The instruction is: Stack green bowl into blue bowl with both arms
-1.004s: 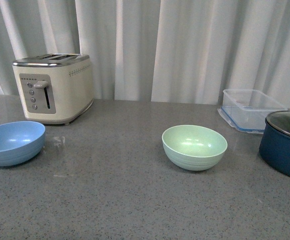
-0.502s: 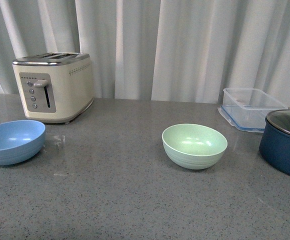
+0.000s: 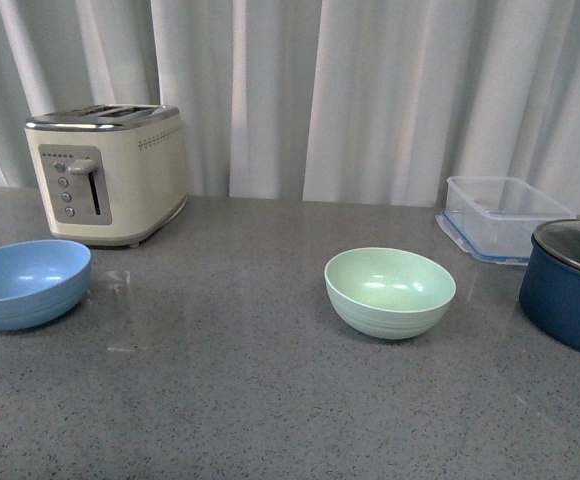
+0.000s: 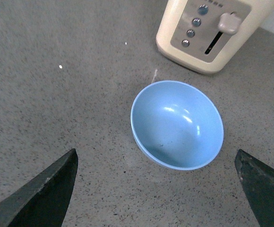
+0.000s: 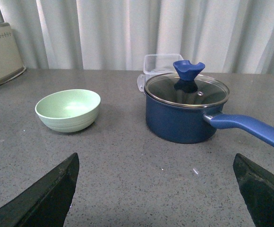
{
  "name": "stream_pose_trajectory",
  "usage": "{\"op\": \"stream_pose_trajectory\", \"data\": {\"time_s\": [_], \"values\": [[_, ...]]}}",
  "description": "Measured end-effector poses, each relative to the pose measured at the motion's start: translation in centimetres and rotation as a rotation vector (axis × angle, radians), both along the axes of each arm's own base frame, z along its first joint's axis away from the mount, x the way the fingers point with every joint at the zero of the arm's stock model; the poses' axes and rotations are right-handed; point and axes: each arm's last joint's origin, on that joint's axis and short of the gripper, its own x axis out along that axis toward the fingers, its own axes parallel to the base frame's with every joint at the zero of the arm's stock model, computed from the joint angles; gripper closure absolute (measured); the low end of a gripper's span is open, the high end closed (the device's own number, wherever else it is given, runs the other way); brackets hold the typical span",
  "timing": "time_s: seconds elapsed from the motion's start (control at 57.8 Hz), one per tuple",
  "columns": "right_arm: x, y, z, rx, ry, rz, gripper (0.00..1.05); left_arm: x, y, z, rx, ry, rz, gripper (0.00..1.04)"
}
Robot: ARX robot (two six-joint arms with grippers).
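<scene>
The green bowl (image 3: 390, 292) sits open side up in the middle of the desk (image 3: 230, 400), well apart from the blue bowl (image 3: 27, 283) at the left by the toaster (image 3: 107, 175). Nothing is stacked yet. The left claw (image 4: 155, 151) hangs above the blue bowl, spread wide and empty — ready, I think, to hold it. The right claw (image 5: 155, 154) is wide and empty too, facing the navy pot, with the green bowl off to the left — probably its bowl to carry.

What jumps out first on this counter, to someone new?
Two matching bowls on the grey counter: the green bowl near the middle, the blue bowl far left, in front of a cream toaster. At the right stand a navy pot with a glass lid and a clear container behind it.
</scene>
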Motion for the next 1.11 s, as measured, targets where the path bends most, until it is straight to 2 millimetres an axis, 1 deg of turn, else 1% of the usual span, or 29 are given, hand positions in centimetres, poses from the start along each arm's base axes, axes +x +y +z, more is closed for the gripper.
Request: {"op": "stream_pose_trajectory", "data": {"time_s": [0.017, 0.052, 0.173, 0.312, 0.45, 0.692, 0.952, 0.969, 1.039, 1.108], "values": [[0.0, 0.0, 0.0, 0.000, 0.000, 0.000, 0.10, 0.9, 0.3, -0.3, -0.031, 0.022, 0.005, 0.07], [0.0, 0.0, 0.0, 0.000, 0.000, 0.000, 0.10, 2.0, 0.5, -0.6, -0.056, 0.050, 0.015, 0.07], [0.0, 0.0, 0.0, 0.000, 0.000, 0.000, 0.10, 5.1, 1.3, -1.9, -0.139, 0.132, 0.037, 0.07], [0.0, 0.0, 0.0, 0.000, 0.000, 0.000, 0.10, 7.1, 1.8, -3.0, -0.178, 0.178, 0.066, 0.07], [0.0, 0.0, 0.0, 0.000, 0.000, 0.000, 0.10, 8.8, 2.2, -5.0, -0.213, 0.238, 0.089, 0.07], [0.0, 0.0, 0.0, 0.000, 0.000, 0.000, 0.10, 10.4, 2.6, -7.9, -0.244, 0.293, 0.129, 0.07], [0.0, 0.0, 0.0, 0.000, 0.000, 0.000, 0.10, 10.8, 2.6, -9.1, -0.281, 0.303, 0.143, 0.07], [0.0, 0.0, 0.0, 0.000, 0.000, 0.000, 0.10, 10.8, 2.6, -9.2, -0.281, 0.303, 0.141, 0.08], [0.0, 0.0, 0.0, 0.000, 0.000, 0.000, 0.10, 10.8, 2.5, -9.4, -0.285, 0.305, 0.141, 0.21], [0.0, 0.0, 0.0, 0.000, 0.000, 0.000, 0.10, 10.7, 2.4, -9.6, -0.285, 0.311, 0.140, 0.29]]}}
